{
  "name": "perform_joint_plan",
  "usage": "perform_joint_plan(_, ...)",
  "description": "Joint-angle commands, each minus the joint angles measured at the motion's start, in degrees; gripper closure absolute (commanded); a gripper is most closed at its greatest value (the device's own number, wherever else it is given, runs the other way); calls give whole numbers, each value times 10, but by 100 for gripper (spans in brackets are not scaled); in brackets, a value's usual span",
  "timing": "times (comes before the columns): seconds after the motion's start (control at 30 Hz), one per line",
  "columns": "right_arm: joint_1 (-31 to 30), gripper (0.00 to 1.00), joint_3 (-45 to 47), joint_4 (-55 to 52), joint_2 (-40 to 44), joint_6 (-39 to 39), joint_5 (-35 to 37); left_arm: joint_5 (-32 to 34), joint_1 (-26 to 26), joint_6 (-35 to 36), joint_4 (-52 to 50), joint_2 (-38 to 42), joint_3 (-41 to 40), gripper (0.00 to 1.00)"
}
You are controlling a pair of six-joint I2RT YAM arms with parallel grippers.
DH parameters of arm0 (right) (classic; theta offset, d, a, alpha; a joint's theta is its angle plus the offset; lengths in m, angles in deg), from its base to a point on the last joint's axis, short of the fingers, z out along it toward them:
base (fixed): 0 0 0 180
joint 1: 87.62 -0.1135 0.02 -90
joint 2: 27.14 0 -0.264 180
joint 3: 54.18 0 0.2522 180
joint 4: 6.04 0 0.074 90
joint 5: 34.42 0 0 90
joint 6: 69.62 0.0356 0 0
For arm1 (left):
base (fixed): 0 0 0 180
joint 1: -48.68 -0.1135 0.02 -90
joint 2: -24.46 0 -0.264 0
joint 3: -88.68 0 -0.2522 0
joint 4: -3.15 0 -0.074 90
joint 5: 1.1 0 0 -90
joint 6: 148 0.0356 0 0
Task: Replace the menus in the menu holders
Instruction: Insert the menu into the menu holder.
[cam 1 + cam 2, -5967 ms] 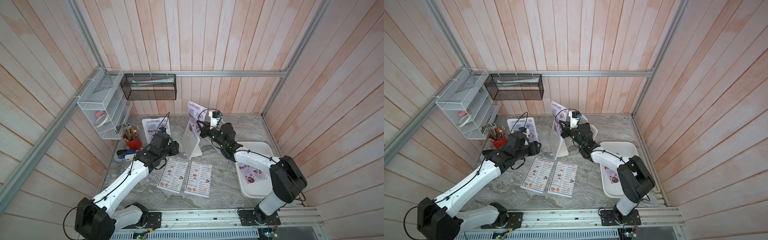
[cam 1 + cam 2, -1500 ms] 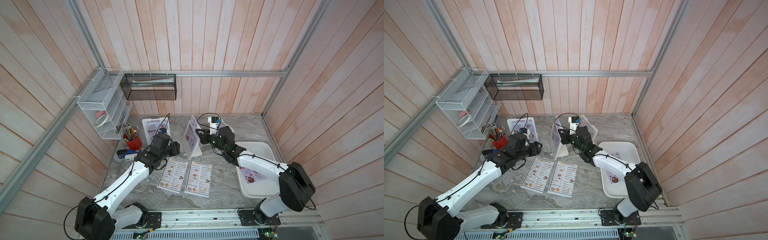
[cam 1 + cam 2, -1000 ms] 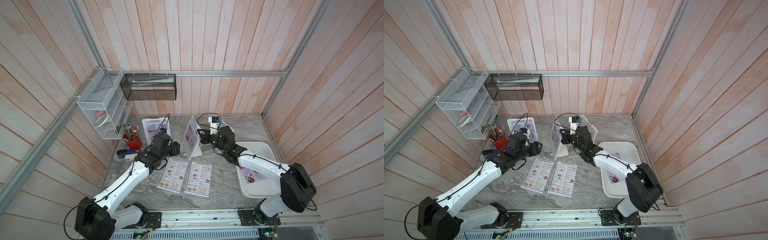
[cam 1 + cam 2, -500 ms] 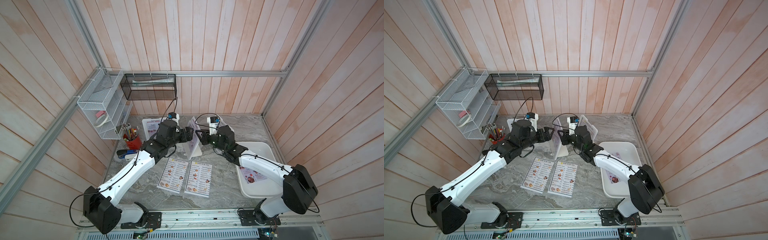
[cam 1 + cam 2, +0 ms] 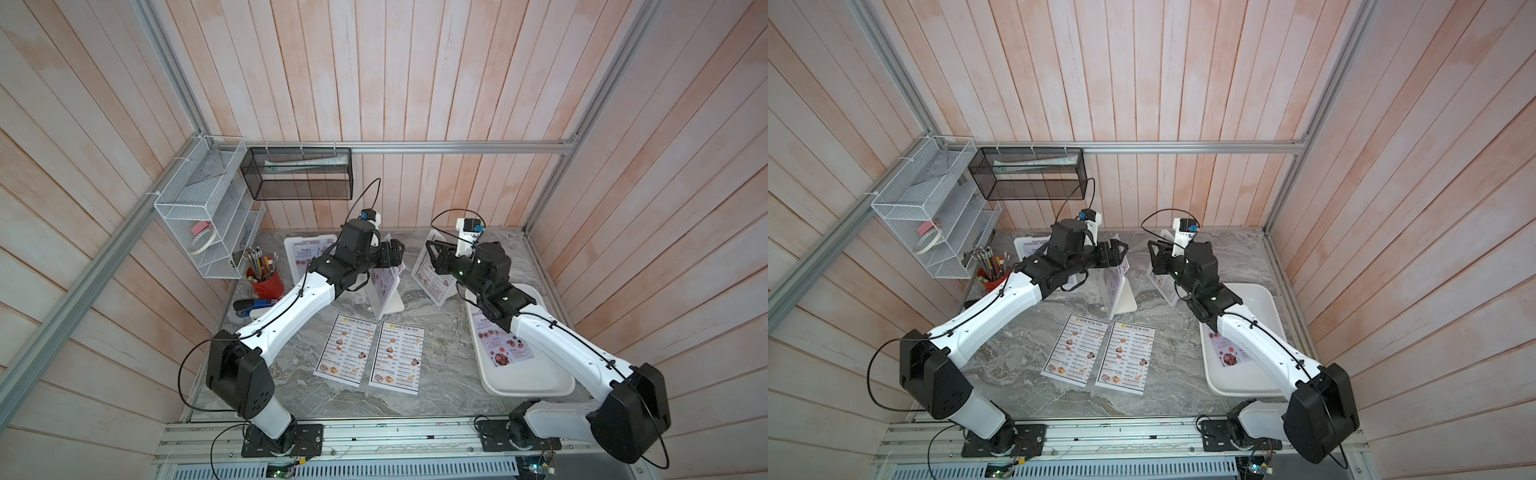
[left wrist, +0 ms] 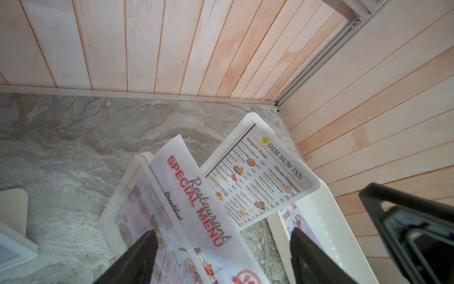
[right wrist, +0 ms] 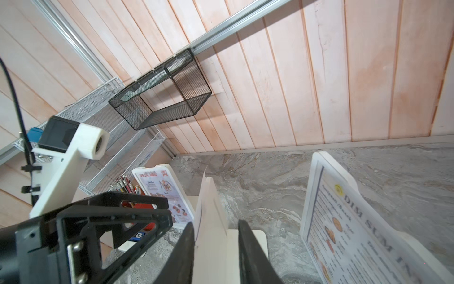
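You've refilled one white plastic holder (image 6: 228,145) with a DIM SUM INN sheet (image 6: 255,177), two remain (left fingers (image 6: 137,260), right fingers (image 7: 250,255) released).

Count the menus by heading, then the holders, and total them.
DIM SUM INN menus: 3
SPECIAL MENU menus: 3
Holders: 3
Total: 9
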Motion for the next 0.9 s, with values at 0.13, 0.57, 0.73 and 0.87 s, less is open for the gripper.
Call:
perform_joint_plan(0.13,5,69,19,-21,-2,14,-10,1,-9,54,-61,-29,15,17)
perform_joint_plan(0.57,4,71,-6,-18,-34,17,-47,-7,-16,56,-61,-11,19,18)
perform_joint_plan(0.73,2,71,-6,-9,-40,28,-46,-35,-21,39,-51,-33,43,10)
perform_joint_plan(0.87,0,71,-4,-5,-43,40,-46,-21,-27,34,-63,-60,48,9)
